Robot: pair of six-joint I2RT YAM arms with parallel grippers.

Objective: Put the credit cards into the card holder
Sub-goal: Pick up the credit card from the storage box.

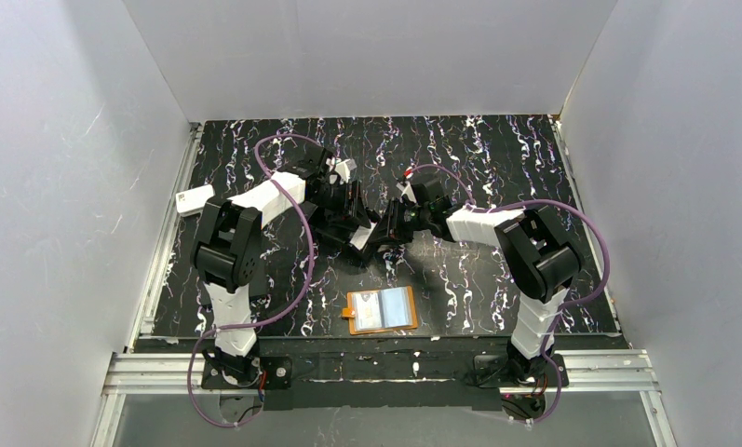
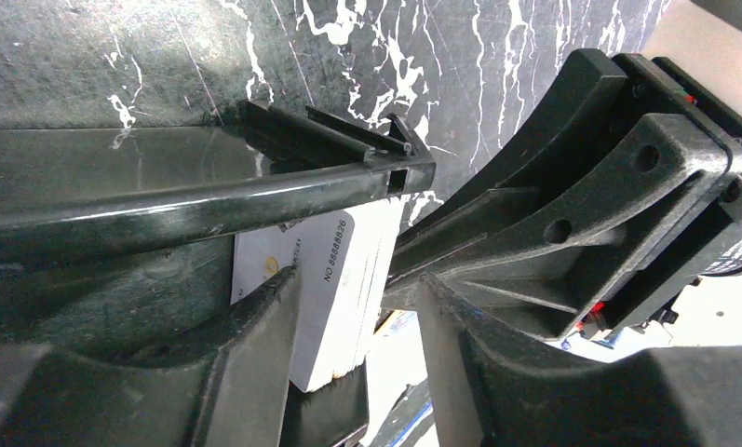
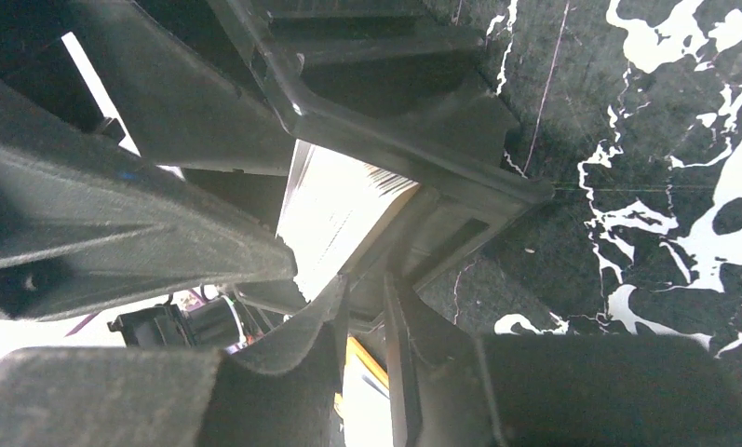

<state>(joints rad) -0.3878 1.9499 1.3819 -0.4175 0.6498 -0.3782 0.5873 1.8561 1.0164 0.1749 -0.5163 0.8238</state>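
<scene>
The credit cards point(image 2: 334, 279) are a white stack standing on edge in a black open tray point(image 2: 209, 207); they show in the top view point(image 1: 361, 238) where the two arms meet. My left gripper point(image 2: 359, 279) is open astride the stack, with its left finger point(image 2: 255, 354) against the cards and its right finger point(image 2: 469, 372) a gap away. My right gripper point(image 3: 367, 289) is nearly closed, pinching the tray's thin wall point(image 3: 413, 158) beside the stack point(image 3: 334, 214). The orange-tan card holder point(image 1: 382, 310) lies open and flat near the front edge, apart from both grippers.
A white rounded box point(image 1: 195, 200) lies at the table's left edge. Grey walls point(image 1: 78, 158) enclose the black marbled table point(image 1: 497, 158) on three sides. The arm bases and a metal rail point(image 1: 385, 365) run along the front.
</scene>
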